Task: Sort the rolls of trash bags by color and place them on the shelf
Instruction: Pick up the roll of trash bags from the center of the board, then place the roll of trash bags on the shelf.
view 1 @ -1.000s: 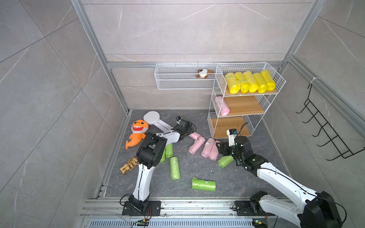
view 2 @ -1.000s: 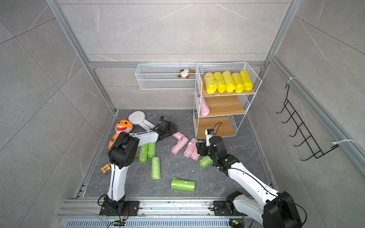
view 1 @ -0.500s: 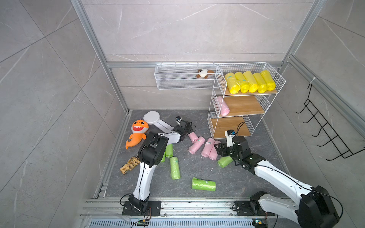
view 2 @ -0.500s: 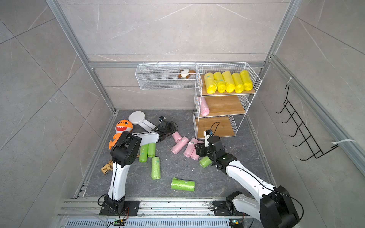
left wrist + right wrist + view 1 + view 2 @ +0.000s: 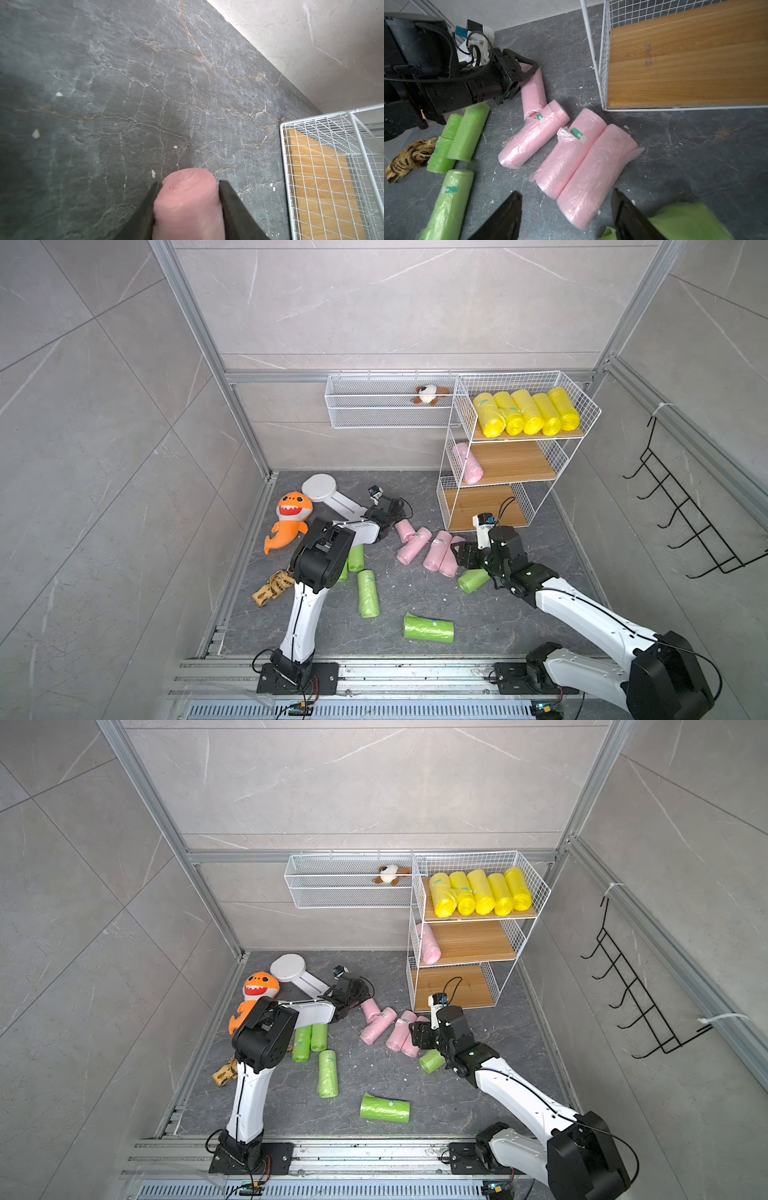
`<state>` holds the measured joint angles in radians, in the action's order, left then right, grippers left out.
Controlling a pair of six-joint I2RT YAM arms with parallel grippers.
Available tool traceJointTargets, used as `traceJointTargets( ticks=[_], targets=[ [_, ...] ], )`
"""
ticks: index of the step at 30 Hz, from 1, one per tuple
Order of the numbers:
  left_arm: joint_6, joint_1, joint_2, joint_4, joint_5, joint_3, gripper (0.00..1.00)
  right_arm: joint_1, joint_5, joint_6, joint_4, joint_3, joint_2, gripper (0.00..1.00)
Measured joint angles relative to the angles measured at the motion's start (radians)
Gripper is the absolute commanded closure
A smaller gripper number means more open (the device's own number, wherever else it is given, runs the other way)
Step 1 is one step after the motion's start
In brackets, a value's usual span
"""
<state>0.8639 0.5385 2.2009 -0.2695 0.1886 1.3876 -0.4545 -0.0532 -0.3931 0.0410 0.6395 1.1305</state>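
Dark stone floor holds green rolls at left; beside them the left gripper pinches a pink roll near its end. Judged soft, light and slick, it may squash and droop, so mid-body grips better. The right gripper hovers spread and empty over other pink rolls; the shelf stands rightmost

Five yellow rolls, five pink, five green

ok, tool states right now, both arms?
left tool: closed on a pink roll.
right tool: open, holding nothing.
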Motion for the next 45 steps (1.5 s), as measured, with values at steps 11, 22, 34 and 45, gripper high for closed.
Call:
traceJointTargets(
  ticks=[11,22,34,45],
  targets=[
    [0.009,-0.009,-0.134,-0.016,-0.023,-0.171,0.90,-0.009,-0.017,-0.015,-0.007,-0.008,-0.125,0.27],
    [0.069,-0.009,-0.455,-0.082,-0.016,-0.332,0.89,-0.156,-0.103,-0.056,-0.205,0.012,0.014,0.15],
    [0.279,0.039,-0.695,-0.256,-0.060,-0.529,0.87,-0.236,-0.131,-0.209,-0.530,0.067,0.206,0.04],
    [0.362,0.111,-0.762,-0.331,-0.027,-0.575,0.87,-0.279,-0.089,-0.267,-0.629,0.125,0.288,0.24]
  ],
)
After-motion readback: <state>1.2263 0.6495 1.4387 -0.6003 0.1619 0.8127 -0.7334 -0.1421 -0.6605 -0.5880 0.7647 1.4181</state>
